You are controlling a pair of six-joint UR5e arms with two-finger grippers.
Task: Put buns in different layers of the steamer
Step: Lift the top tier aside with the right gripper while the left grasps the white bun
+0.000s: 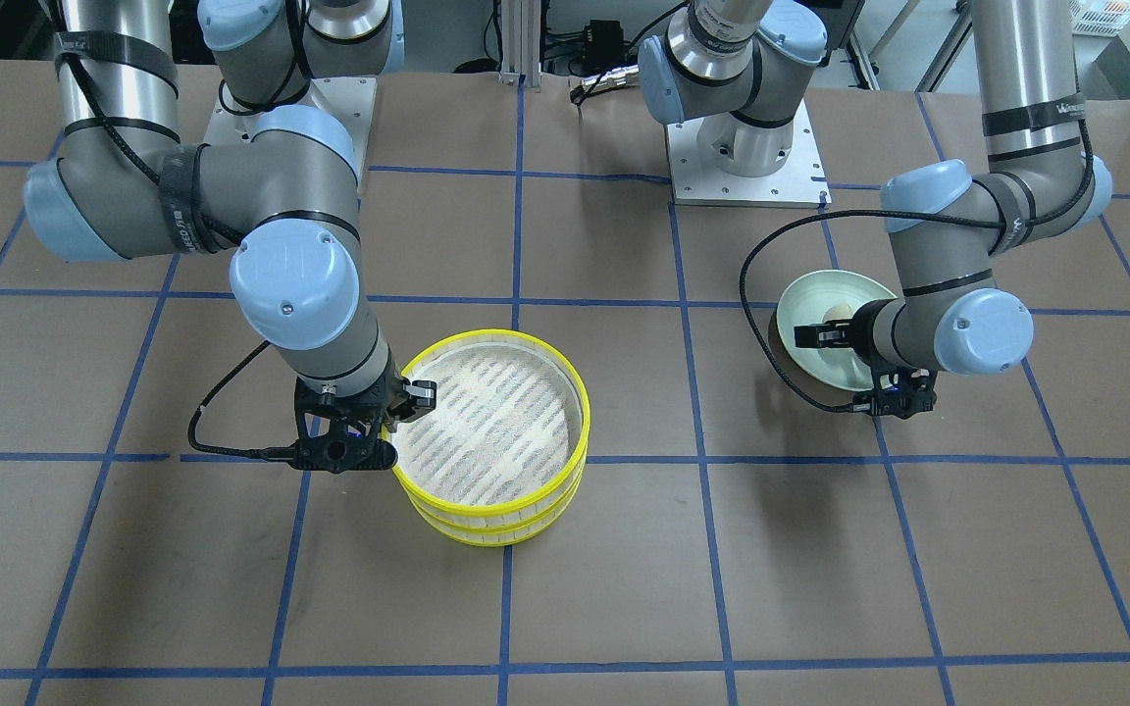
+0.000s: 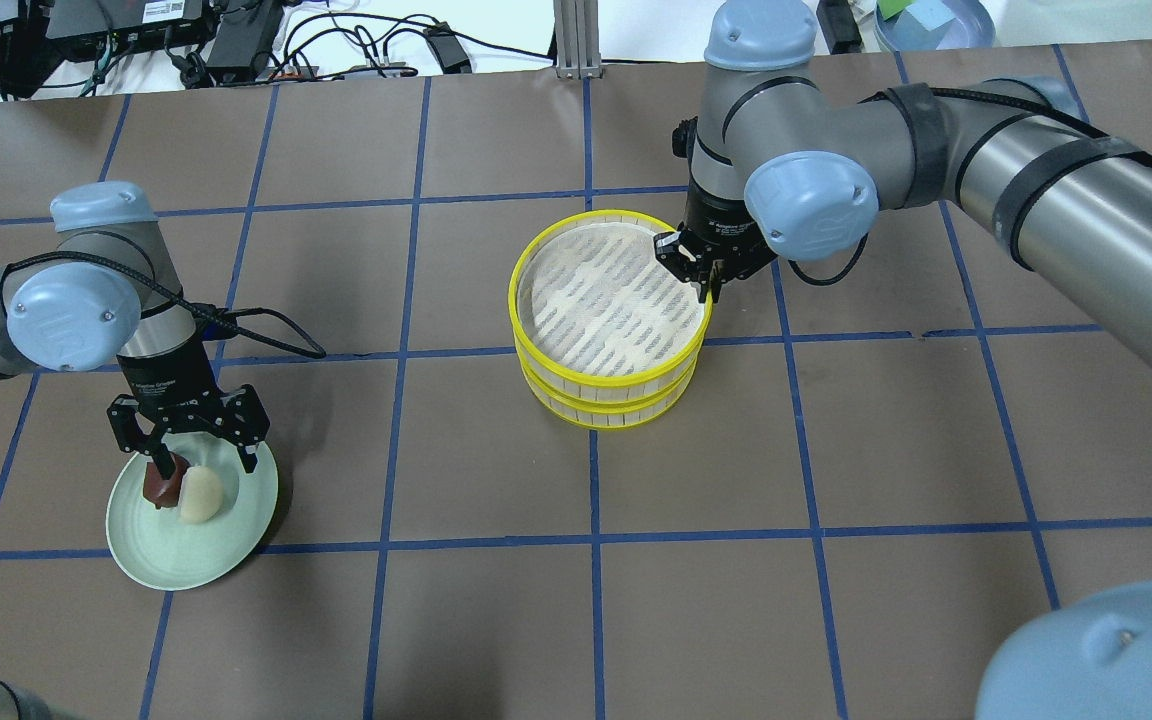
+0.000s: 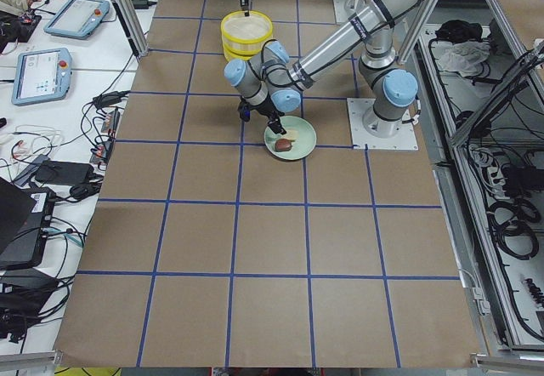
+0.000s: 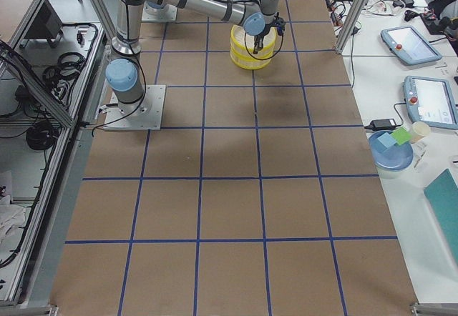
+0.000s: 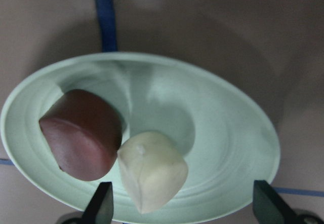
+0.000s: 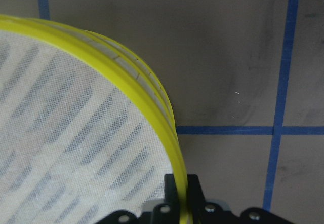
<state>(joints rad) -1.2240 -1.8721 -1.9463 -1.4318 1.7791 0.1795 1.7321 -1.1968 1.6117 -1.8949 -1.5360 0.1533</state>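
Observation:
A cream-white bun (image 5: 152, 171) and a dark reddish-brown bun (image 5: 81, 133) lie touching on a pale green plate (image 5: 228, 133). My left gripper (image 2: 202, 455) hangs open just above them, and its fingertips (image 5: 103, 203) stand wide apart over the cream bun (image 2: 201, 495) beside the brown bun (image 2: 161, 487). The two steamer layers (image 2: 611, 300) are stacked, both with yellow rims, and the top mesh is bare. My right gripper (image 2: 698, 272) is shut on the top layer's rim (image 6: 152, 92), one finger inside it and one outside.
The brown table carries a blue tape grid (image 2: 596, 540). The plate (image 2: 186, 560) sits at the near left and the steamer stack (image 1: 491, 431) near the middle. The right arm's elbow (image 2: 811, 205) hangs beside the stack. Operator pendants (image 3: 42, 74) lie off the table.

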